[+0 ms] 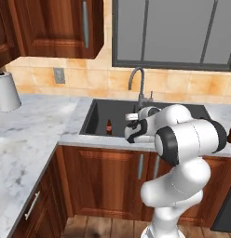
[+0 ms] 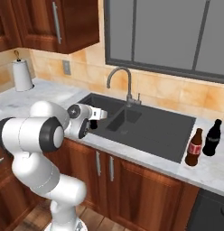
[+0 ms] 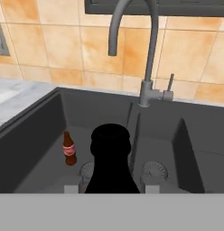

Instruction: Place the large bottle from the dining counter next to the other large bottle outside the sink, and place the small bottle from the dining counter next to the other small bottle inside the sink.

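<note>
Left base view: the arm reaches over the near rim of the sink (image 1: 96, 116), its gripper (image 1: 132, 132) at the basin's front edge. A small brown bottle with a red label (image 1: 108, 126) stands on the basin floor, left of the gripper. Paper towel roll (image 1: 6, 91) on the counter, far left.

Right base view: the large bottle (image 2: 193, 148) stands on the counter right of the sink, just beside the other large bottle (image 2: 212, 138); that half of the task looks complete. The gripper (image 2: 93, 125) hangs at the sink's near left edge.

Hand view: the small bottle (image 3: 111, 160), all black, rises between the fingertips, the gripper closed on it, above the basin. The red-labelled bottle (image 3: 69, 148) stands just left. Tap (image 3: 147, 54) behind.

Step in hand: carrying the small bottle into the sink. Next move: lower it upright beside the red-labelled one, then release.
</note>
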Robot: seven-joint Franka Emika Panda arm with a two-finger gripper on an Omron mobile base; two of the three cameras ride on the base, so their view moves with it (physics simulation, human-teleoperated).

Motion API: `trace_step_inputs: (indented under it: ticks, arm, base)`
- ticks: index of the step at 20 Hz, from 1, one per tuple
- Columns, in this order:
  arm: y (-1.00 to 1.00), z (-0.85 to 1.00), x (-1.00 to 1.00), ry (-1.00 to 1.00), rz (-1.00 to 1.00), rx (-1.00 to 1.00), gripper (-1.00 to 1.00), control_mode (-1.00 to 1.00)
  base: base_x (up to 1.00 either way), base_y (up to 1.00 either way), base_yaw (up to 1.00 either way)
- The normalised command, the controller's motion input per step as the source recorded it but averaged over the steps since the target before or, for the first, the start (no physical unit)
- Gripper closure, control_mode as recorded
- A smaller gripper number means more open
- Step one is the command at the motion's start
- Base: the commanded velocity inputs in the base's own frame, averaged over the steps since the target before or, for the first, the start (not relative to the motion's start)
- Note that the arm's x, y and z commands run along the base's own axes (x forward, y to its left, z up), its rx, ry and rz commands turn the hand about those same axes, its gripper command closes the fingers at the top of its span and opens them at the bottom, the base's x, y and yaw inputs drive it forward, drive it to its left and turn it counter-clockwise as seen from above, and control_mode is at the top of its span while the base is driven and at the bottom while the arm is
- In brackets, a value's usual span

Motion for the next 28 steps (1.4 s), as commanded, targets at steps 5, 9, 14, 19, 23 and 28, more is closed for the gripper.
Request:
trace_step_inputs:
  ticks: [5, 9, 14, 19, 23, 28]
  arm:
    - [0.00, 0.00, 0.00, 0.00, 0.00, 0.00, 1.00, 1.00]
    - [0.00, 0.00, 0.00, 0.00, 0.00, 0.00, 1.00, 1.00]
    - [0.00, 0.00, 0.00, 0.00, 0.00, 0.00, 1.00, 1.00]
    - [0.00, 0.00, 0.00, 0.00, 0.00, 0.00, 1.00, 1.00]
    - [0.00, 0.00, 0.00, 0.00, 0.00, 0.00, 1.00, 1.00]
    - [0.00, 0.00, 0.00, 0.00, 0.00, 0.00, 1.00, 1.00]
  base:
    - [0.31, 0.19, -0.06]
    - [0.19, 0.33, -0.01]
    - [0.22, 0.43, 0.00]
    - [0.29, 0.27, 0.00]
    - [0.34, 0.09, 0.00]
    - [0.39, 0.07, 0.00]
